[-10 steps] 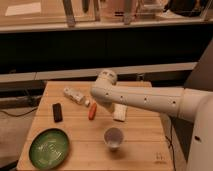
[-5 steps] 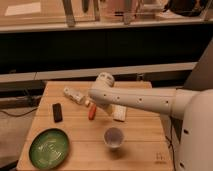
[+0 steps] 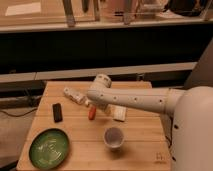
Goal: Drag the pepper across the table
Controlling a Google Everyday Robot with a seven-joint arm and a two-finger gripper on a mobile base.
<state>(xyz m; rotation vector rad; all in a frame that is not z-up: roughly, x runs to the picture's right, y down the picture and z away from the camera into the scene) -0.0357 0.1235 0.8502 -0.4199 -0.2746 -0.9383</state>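
Note:
The pepper (image 3: 91, 113) is small, slim and red-orange, and lies on the wooden plank table (image 3: 145, 145) left of its middle. My white arm reaches in from the right, with its wrist (image 3: 102, 83) above the table's back half. My gripper (image 3: 94, 103) hangs down from the wrist, above and to the right of the pepper. It does not touch the pepper.
A whitish bottle lies behind the pepper. A black block (image 3: 57, 112) lies to its left. A green plate (image 3: 49, 147) sits at the front left, a cup (image 3: 114, 137) at the front middle, and a white block (image 3: 119, 114) under the arm.
My wrist has moved slightly left and down towards the pepper. The pepper has stayed about where it was.

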